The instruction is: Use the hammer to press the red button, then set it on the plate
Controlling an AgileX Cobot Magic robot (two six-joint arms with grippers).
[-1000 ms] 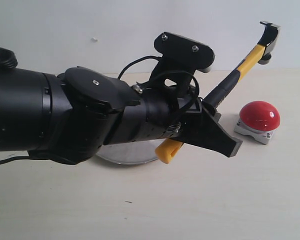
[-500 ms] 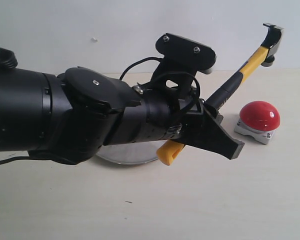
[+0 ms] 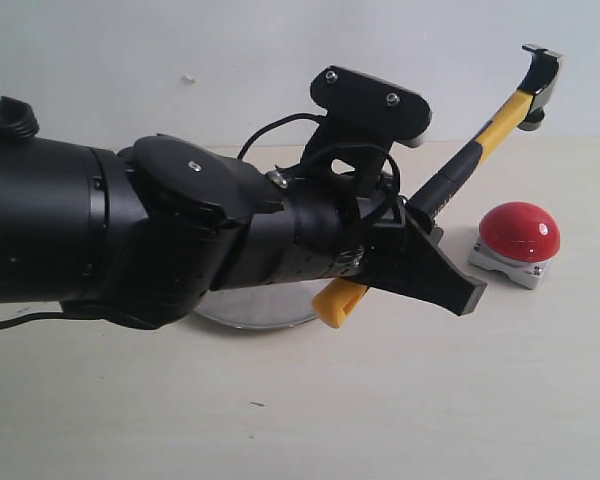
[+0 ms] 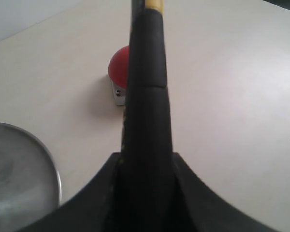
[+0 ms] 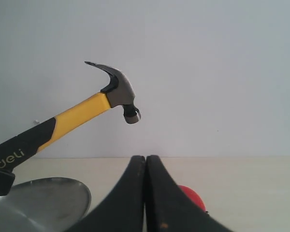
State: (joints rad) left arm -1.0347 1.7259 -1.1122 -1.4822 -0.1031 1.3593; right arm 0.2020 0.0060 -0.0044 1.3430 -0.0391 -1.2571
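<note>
Left gripper (image 3: 432,240): clamped on the black grip of the yellow-and-black claw hammer (image 3: 477,150), whose dark head is raised high.
Right gripper (image 5: 146,162): jaws pressed together, holding nothing.
Glossy red dome button on grey base (image 3: 520,232): far right, below the hammer head, apparently not pressed yet.
Round silver metal plate (image 3: 250,308): left of the button, mostly hidden, no hammer on it.
Remaining: press, then placing.

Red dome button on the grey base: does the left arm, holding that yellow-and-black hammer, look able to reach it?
Probably yes. The left gripper holds the yellow-and-black claw hammer with its dark head in the air roughly above the glossy red dome button, with nothing between them.
</note>
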